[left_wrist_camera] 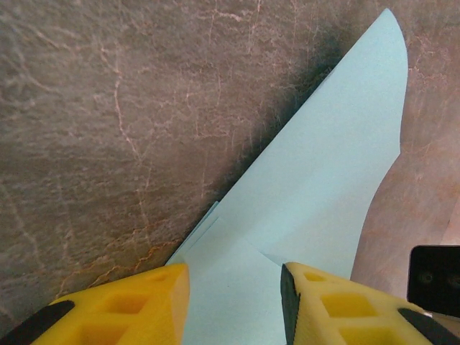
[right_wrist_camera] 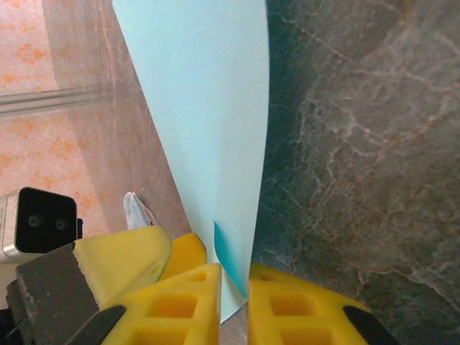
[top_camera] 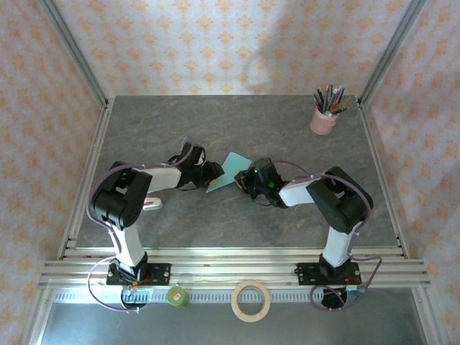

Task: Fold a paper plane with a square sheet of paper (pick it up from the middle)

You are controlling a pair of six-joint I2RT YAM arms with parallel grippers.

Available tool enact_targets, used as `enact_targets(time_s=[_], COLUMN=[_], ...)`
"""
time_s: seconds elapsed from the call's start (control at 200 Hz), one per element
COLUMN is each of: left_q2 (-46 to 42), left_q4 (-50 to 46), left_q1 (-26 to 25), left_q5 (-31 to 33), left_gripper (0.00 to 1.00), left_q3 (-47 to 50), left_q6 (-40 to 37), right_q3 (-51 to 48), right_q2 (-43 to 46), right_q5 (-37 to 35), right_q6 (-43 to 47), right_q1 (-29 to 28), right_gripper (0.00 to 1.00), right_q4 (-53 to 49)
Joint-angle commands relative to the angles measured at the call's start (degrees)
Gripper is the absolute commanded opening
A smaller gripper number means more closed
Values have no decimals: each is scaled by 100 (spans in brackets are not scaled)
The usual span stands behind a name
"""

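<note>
Item: the square sheet of paper [top_camera: 231, 171], turquoise, folded to a point. It is held above the middle of the table [top_camera: 237, 122], well left of the pink pen cup [top_camera: 324, 119] and nearer than it.

- Right hand [right_wrist_camera: 234, 277]: one edge of the sheet is pinched between its fingers.
- Left hand [left_wrist_camera: 233, 277]: the fingers are spread, and the sheet is seen between them.
- Room: bare table is seen from the sheet to the cup.

**Papered Booth Around a Grey Marbled Table**

A grey marbled tabletop [top_camera: 237, 122] spreads out on every side of the left gripper [top_camera: 214, 171] and right gripper [top_camera: 243, 180]. Beyond them rises the back wall [top_camera: 230, 43], papered pale pink with orange motifs. Matching side walls [top_camera: 29, 144] stand out to either side of them. 2 aluminium posts [top_camera: 75, 50] climb the far corners. In front of the grippers, bright light glares off the aluminium rails [top_camera: 230, 269].
</note>
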State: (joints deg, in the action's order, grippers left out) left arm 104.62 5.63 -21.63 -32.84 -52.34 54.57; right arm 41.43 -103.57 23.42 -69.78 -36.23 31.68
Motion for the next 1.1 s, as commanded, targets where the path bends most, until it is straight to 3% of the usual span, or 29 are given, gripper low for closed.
enact_targets(time_s=[0.0,0.28,0.45,0.546,0.736,1.091], left_q2=[-49,-604,-1040,-1216,-1348,-1089], left_q4=[-175,422,1016,981,710,1099], left_q1=[28,33,-22,-213,-957,-1899], left_q5=[-123,-262,-126,252,1539,2313], left_gripper=[44,50,66,73,75,73], left_q3=[-49,18,346,351,233,323], left_q6=[-90,-618,-1021,-1686,-3346,-5376], right_q3=[-7,-123,-424,-553,-565,-290], right_q2=[110,692,1277,1604,1879,1800], right_q5=[-103,-576,-580,-530,-52,377], right_q6=[108,372,463,567,916,1135], right_q1=[-15,51,300,493,919,1150], right_gripper=[11,6,5,3,0,0], right_q4=[61,-442,-824,-1153,-1696,-2183])
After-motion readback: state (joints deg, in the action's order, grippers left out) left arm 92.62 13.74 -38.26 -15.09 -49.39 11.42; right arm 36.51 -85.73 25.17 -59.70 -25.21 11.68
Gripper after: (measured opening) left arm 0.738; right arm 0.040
